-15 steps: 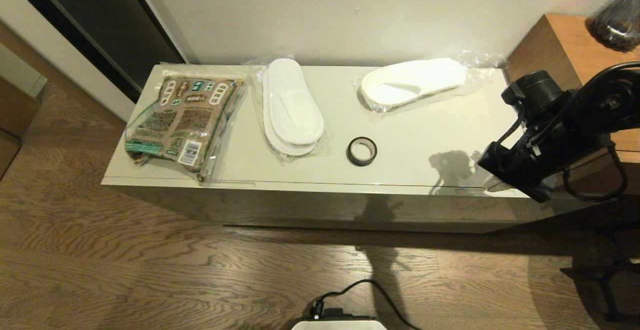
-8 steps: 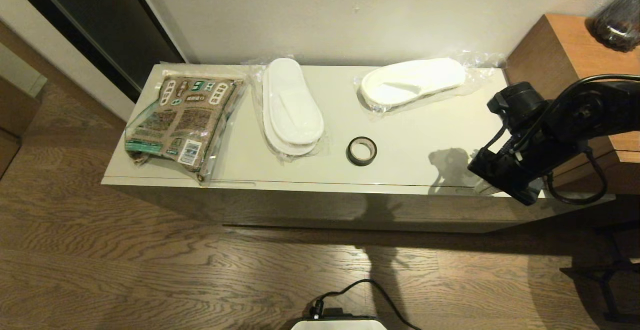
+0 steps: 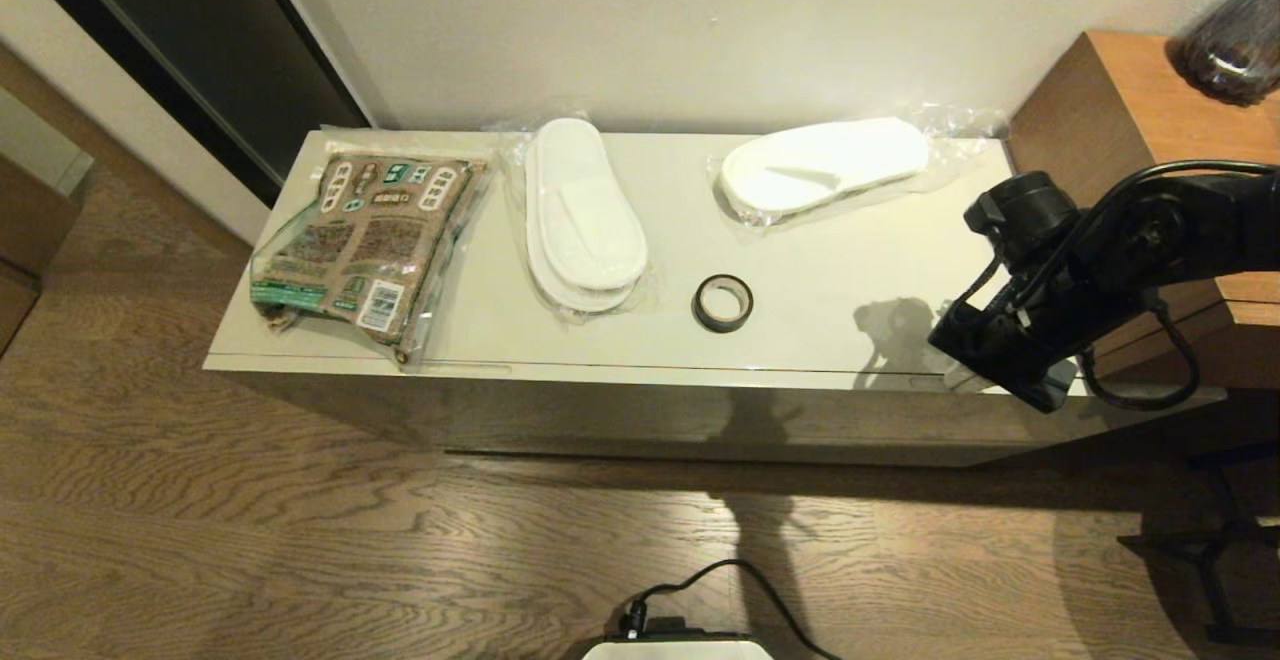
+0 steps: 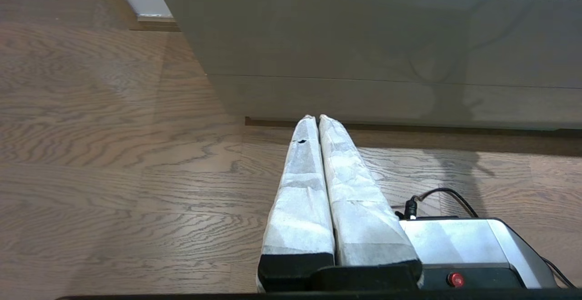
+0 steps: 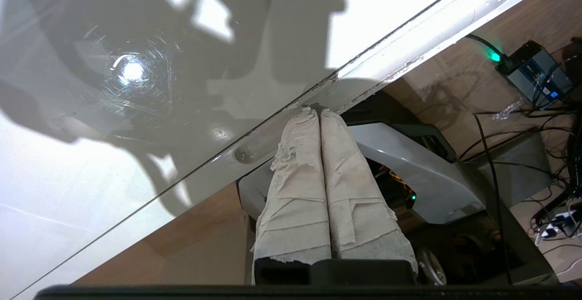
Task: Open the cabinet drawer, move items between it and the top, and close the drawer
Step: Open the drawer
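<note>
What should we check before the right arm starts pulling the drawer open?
1. Wide glossy grey-beige cabinet drawer shut: ok, front flush.
2. Right claw at the recessed slot handle: ok, closed tips sit at the slot's edge.
3. Tips hooked inside the slot: cannot tell.
4. Left claw clear of the drawer's path: ok, closed, low over the floor in front of the cabinet.
5. Brown-and-green printed packet clear of the front edge: not ok, its corner lies close to it.
6. Small black tape roll and both clear-wrapped white slipper pairs on the glossy off-white top: ok.

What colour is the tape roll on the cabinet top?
Black; the tape roll shows best in the head view.
</note>
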You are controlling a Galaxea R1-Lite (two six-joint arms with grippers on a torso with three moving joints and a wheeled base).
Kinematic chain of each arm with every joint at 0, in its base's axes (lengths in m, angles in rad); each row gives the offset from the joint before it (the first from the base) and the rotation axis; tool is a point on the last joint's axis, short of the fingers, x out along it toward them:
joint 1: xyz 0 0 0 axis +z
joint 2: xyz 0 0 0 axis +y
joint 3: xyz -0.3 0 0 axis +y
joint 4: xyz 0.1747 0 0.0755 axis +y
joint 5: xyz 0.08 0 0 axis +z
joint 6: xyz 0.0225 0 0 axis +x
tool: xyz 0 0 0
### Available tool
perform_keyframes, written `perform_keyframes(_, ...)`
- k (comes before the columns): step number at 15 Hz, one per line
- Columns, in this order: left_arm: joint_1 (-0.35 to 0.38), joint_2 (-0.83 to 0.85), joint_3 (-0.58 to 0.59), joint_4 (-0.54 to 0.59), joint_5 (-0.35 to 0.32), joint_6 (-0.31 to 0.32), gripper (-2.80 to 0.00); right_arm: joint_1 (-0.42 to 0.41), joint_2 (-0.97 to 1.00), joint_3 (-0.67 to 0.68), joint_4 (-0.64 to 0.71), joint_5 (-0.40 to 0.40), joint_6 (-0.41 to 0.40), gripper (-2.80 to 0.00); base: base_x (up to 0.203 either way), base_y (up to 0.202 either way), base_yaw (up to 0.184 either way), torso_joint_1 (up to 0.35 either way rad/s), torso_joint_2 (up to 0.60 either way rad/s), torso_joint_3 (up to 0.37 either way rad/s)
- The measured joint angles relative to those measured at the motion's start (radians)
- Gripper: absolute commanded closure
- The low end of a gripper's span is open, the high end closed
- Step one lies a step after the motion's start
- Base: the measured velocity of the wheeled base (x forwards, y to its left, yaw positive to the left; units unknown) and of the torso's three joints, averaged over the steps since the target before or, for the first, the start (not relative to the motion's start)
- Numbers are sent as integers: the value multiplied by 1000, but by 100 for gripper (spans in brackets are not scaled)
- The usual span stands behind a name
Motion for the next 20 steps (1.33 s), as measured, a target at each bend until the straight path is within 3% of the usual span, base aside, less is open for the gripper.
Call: perform_keyframes(20, 0, 0, 0, 0, 0, 0, 0, 5, 20, 78, -21, 4, -11, 0, 0, 0, 0, 0, 0, 0)
